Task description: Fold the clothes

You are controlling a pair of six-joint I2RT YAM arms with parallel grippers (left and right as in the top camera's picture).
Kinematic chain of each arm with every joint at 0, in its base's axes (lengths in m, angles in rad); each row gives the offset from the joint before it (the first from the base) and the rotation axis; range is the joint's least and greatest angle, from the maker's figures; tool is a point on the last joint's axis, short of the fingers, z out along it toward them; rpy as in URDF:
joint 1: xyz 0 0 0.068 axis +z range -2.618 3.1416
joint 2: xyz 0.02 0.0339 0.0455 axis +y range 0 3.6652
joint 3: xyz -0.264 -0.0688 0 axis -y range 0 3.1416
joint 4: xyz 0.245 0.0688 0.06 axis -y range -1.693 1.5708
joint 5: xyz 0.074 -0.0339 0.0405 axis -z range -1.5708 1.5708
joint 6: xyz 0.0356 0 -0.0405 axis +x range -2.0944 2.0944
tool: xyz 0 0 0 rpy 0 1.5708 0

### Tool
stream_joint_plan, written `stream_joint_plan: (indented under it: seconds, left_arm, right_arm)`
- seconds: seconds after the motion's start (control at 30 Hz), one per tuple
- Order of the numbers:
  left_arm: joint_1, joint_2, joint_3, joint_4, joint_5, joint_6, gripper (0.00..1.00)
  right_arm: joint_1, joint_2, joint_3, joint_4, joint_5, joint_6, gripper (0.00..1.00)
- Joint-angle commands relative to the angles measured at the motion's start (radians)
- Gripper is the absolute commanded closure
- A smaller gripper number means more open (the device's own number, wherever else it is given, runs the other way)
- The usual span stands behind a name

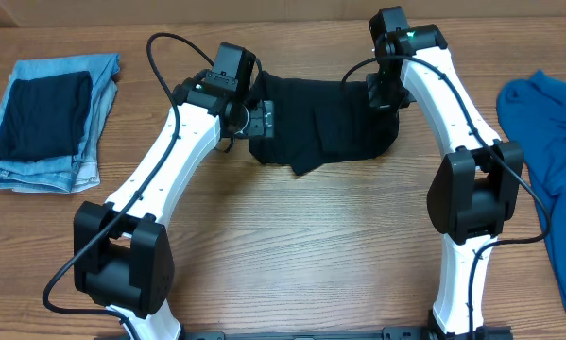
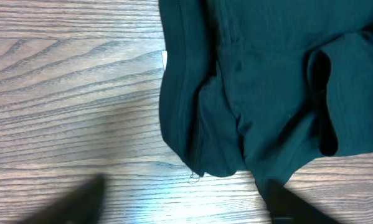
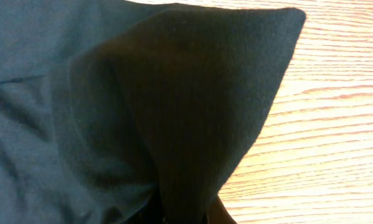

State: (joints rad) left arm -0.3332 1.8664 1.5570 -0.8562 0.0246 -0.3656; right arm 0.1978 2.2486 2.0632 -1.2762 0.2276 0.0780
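**A:** Overhead looks rough. Is the big soft black T-shirt [image 1: 325,127] folded?

**B:** Nope, I'd say only partly. It's crumpled at the far middle of the wooden surface [image 1: 301,246], between my arms. Right pincer [image 1: 385,96] is clenched on a lifted flap, left pincer [image 2: 183,193] is released by the hem.

Bright, even light falls from overhead, shadows soft. Left of the black T-shirt [image 2: 254,93] the counter [image 2: 68,124] shows pale glare; below it the left end effector [image 2: 183,186] is a dark, unfocused blur.
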Motion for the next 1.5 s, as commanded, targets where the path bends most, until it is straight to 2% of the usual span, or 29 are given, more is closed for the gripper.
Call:
stream_joint_plan:
  seconds: [0.0, 0.43, 0.73, 1.03, 1.17, 1.4, 1.43, 1.47]
  left_arm:
    - [0.007, -0.021, 0.0, 0.004, -0.009, 0.006, 0.0]
    - [0.007, -0.021, 0.0, 0.004, -0.009, 0.006, 0.0]
    - [0.007, -0.021, 0.0, 0.004, -0.009, 0.006, 0.0]
    - [0.007, -0.021, 0.0, 0.004, -0.009, 0.006, 0.0]
    - [0.007, -0.021, 0.0, 0.004, -0.009, 0.006, 0.0]
    - [0.008, -0.021, 0.0, 0.145, -0.01, 0.014, 0.0]
    - [0.007, -0.021, 0.0, 0.148, -0.01, 0.039, 0.17]
    - [0.008, -0.021, 0.0, 0.148, -0.02, 0.062, 0.58]
  right_arm:
    - [0.004, -0.04, 0.025, -0.002, -0.028, -0.002, 0.96]
    - [0.004, -0.04, 0.025, 0.011, -0.051, -0.002, 0.96]
    - [0.005, -0.04, 0.025, 0.019, -0.163, 0.001, 0.96]
    - [0.024, -0.042, 0.026, 0.027, -0.156, 0.005, 0.96]
    - [0.047, -0.05, 0.027, 0.053, -0.066, 0.055, 0.96]
    - [0.151, -0.084, 0.11, 0.039, -0.037, 0.034, 0.96]
    - [0.166, -0.084, 0.113, 0.037, -0.035, 0.018, 0.96]
    - [0.192, -0.084, 0.112, 0.033, -0.016, 0.015, 0.96]
